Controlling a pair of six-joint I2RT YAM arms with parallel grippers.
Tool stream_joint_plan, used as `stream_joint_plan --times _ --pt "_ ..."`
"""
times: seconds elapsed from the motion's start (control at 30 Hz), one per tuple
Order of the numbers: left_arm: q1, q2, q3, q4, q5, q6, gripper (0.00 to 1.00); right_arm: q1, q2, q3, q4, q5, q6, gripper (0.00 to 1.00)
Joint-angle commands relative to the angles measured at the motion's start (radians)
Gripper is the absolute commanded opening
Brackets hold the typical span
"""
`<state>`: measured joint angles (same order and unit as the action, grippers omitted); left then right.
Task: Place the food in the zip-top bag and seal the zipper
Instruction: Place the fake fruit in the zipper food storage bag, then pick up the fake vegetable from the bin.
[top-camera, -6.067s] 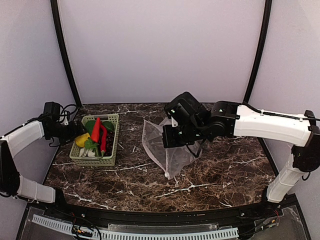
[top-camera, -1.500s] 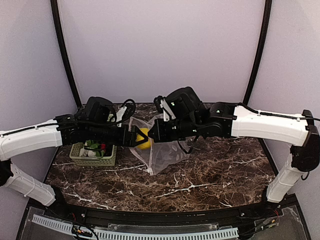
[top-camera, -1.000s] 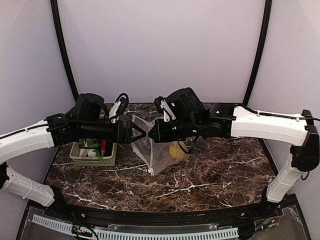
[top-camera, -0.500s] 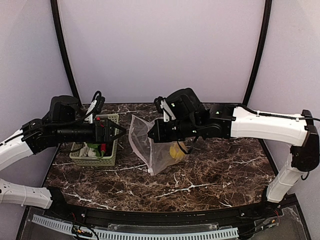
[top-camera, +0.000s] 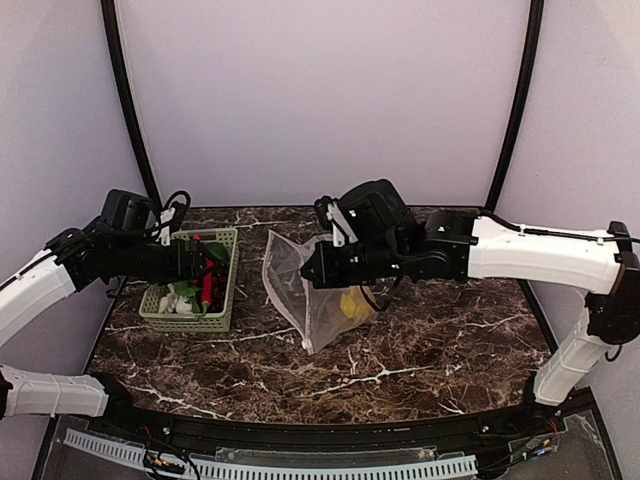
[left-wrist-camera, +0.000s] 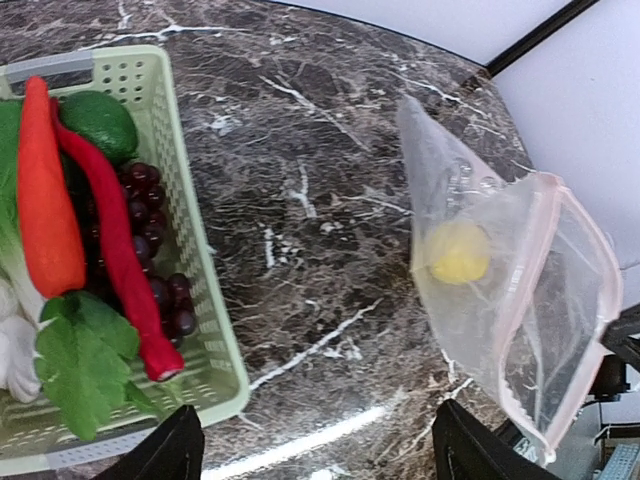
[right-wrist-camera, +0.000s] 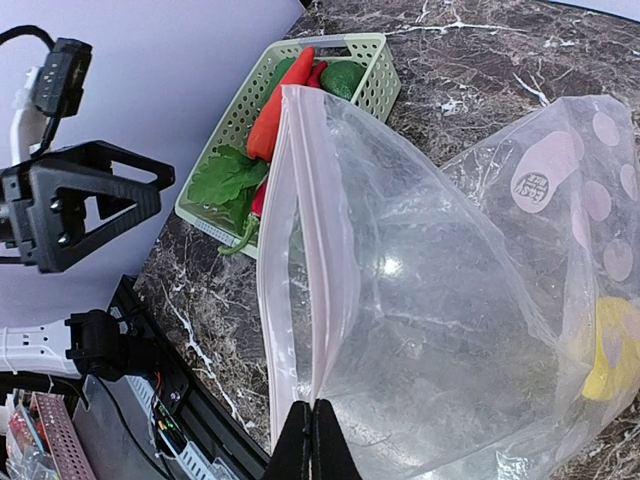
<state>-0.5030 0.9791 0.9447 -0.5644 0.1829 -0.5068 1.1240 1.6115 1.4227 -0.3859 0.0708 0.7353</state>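
Dark brown marbled table (top-camera: 430, 350), white veins. Green basket (top-camera: 186, 322) sits on it at left, toward the far edge. Clear bag (top-camera: 290, 280) mid-table, near basket but apart; lower end rests on the top

The pale green mesh basket (left-wrist-camera: 205, 260) runs off the left wrist view's left and bottom edges, cutting the white piece (left-wrist-camera: 12, 345). Through the clear dotted zip-top bag (left-wrist-camera: 520, 300), the round yellow lemon (left-wrist-camera: 459, 252) seems blurred.

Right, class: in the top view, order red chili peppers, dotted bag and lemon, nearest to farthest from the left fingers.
1. Long red plastic chili peppers, far left.
2. Clear dotted plastic bag, centre.
3. Round yellow lemon, inside that bag, rightmost.
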Motion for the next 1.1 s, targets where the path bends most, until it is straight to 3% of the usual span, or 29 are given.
stream_joint_plan --times 0.0,0.43,0.73,1.07 --pt "0.111 0.039 0.013 -0.057 0.011 0.09 0.77 -0.01 -0.042 -0.014 0.034 0.013 0.004 0.0" --pt "0.432 0.147 -0.055 0.079 0.105 0.127 0.6 -0.017 -0.052 -0.033 0.047 0.006 0.006 0.0" --pt "0.538 0.327 -0.017 0.167 0.129 0.143 0.55 -0.019 -0.054 -0.04 0.063 -0.006 0.006 0.0" --pt "0.557 0.531 0.082 0.2 0.032 0.199 0.54 -0.024 -0.045 -0.036 0.077 -0.025 0.007 0.0"
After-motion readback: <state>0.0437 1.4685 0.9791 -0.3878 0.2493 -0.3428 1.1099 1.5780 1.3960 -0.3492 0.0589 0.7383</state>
